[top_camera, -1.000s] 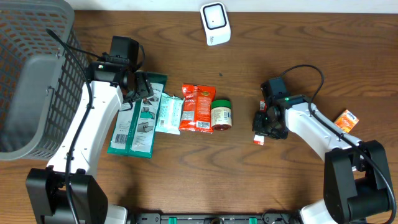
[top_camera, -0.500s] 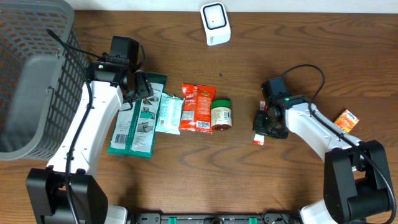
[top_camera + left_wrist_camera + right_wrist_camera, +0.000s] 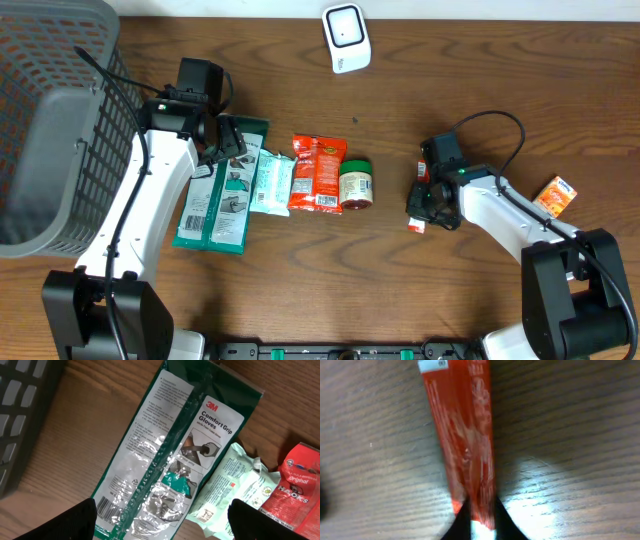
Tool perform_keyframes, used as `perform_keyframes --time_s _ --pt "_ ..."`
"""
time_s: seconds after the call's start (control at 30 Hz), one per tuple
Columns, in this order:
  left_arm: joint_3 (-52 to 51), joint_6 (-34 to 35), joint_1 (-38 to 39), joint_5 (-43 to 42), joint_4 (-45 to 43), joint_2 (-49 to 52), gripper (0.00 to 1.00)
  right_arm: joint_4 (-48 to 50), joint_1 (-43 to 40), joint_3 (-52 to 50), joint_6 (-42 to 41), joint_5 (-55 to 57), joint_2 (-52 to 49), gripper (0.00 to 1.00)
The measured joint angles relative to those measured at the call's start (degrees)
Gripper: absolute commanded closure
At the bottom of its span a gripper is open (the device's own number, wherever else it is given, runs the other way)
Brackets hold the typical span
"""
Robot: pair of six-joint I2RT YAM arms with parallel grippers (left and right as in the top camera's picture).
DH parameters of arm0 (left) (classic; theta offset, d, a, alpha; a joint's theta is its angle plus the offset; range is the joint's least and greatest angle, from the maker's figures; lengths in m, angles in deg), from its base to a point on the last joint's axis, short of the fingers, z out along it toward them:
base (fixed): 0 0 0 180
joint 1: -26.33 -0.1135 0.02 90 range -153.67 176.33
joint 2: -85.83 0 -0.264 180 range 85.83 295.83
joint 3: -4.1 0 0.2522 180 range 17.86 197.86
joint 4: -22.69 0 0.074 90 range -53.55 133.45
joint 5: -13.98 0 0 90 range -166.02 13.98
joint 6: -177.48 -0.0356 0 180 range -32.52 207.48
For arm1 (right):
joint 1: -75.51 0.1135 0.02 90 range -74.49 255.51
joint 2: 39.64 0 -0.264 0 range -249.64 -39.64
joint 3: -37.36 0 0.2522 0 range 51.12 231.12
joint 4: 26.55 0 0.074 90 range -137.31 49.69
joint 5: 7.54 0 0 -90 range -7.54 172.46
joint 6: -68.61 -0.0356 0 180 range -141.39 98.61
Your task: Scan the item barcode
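One red packet (image 3: 462, 445), pinched in right gripper (image 3: 480, 519)

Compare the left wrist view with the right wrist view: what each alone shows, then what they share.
Left wrist only: the 3M glove pack, a pale green packet, a red snack bag and a grey basket corner, with the left gripper open above the pack. Right wrist only: a thin red packet pinched in the shut right gripper. Both: the wooden table.
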Motion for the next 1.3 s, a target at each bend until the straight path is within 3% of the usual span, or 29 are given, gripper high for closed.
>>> perform_keyframes --time_s 0.4,0.67,0.93,1.3 --pt "0.00 0.00 0.00 0.00 0.00 0.00 0.16 -8.96 -2.78 5.81 13.33 1.77 0.31 0.99" --pt "0.00 0.00 0.00 0.00 -0.02 0.00 0.16 -15.41 -0.66 7.41 14.64 24.52 2.27 0.99" --pt "0.00 0.00 0.00 0.00 0.00 0.00 0.16 -13.62 4.61 7.41 13.46 42.36 1.18 0.99" --pt "0.02 0.00 0.00 0.00 -0.02 0.00 0.16 -5.79 15.91 7.41 15.98 47.87 -8.46 0.99"
